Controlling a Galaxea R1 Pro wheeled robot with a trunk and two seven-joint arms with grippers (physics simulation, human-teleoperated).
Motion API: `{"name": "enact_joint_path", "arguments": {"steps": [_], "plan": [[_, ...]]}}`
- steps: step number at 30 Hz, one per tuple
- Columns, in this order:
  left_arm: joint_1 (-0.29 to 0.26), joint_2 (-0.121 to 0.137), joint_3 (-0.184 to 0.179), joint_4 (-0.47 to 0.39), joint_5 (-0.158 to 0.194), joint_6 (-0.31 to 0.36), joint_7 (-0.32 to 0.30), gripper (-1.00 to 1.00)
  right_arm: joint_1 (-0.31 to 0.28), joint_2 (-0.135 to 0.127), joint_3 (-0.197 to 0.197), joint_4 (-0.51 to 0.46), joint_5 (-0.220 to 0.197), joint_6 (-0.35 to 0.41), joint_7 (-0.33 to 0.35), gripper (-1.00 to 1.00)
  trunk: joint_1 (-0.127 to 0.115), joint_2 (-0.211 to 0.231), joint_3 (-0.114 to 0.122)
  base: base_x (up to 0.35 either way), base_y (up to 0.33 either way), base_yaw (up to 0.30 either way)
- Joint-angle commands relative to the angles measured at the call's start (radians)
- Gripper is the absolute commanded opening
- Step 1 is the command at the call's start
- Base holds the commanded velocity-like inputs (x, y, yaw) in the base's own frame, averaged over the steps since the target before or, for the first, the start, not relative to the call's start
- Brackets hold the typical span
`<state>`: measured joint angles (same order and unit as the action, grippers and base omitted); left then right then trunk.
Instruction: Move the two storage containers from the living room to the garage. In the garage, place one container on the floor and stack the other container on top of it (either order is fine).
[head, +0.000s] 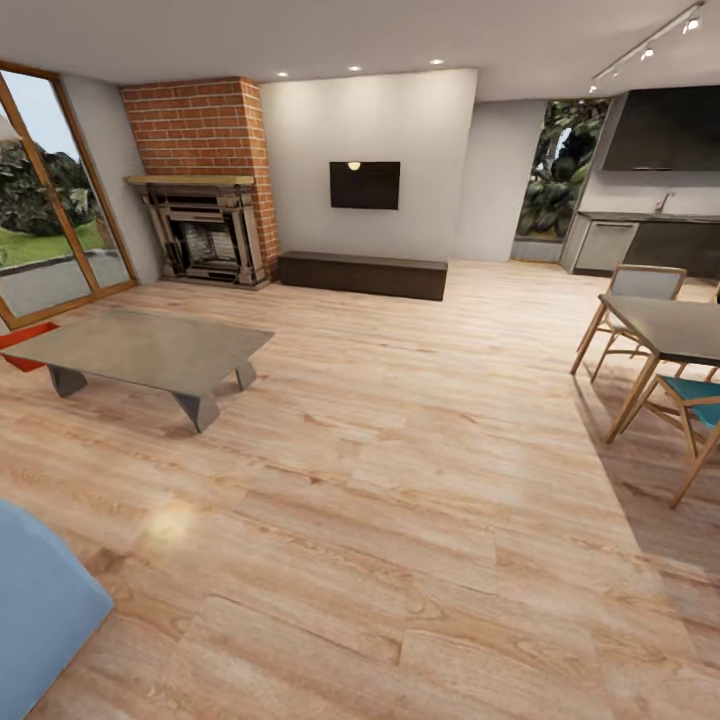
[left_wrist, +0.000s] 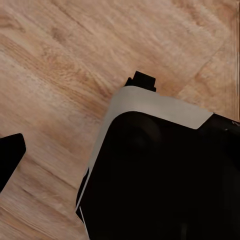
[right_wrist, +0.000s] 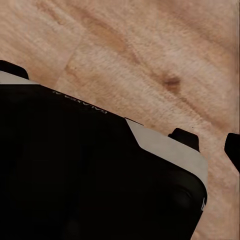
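Both end effectors point down at the light wood-plank floor (head: 400, 480) in the wrist views, with the robot's dark base beneath them. One dark fingertip of the left end effector (left_wrist: 10, 155) and one of the right end effector (right_wrist: 232, 150) show at the picture edges; whether either is spread or closed cannot be told, and neither appears to carry anything. In the head view, the living room lies ahead. An orange-red storage container (head: 25, 345) peeks out on the floor at the far left corner of the low grey worktop (head: 150, 350); its contents are hidden. The task seems barely begun: no container is lifted, and the garage trip remains.
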<state>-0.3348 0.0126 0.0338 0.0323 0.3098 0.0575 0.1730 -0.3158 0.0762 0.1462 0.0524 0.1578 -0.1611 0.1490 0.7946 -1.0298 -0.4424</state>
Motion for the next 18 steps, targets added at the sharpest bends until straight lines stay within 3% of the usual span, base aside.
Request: {"name": "enact_joint_path", "arguments": {"steps": [1,9,18], "plan": [[-0.001,-0.001,0.003,0.001,0.003,0.002,0.002,1.00,-0.002,0.000,0.007,0.004,0.000,-0.008,0.000,1.00,0.001,-0.001,-0.001,0.339,-0.079,0.000],[-0.001,-0.024,0.004,0.001,0.003,0.002,0.002,1.00,-0.002,-0.001,0.009,0.005,0.001,-0.008,0.000,1.00,0.001,-0.001,-0.001,0.328,-0.123,0.000],[-0.001,-0.029,0.005,0.001,0.003,0.002,0.002,1.00,-0.002,0.000,0.010,0.010,0.000,-0.007,0.000,1.00,0.001,-0.001,-0.001,0.217,-0.109,0.000]]}}
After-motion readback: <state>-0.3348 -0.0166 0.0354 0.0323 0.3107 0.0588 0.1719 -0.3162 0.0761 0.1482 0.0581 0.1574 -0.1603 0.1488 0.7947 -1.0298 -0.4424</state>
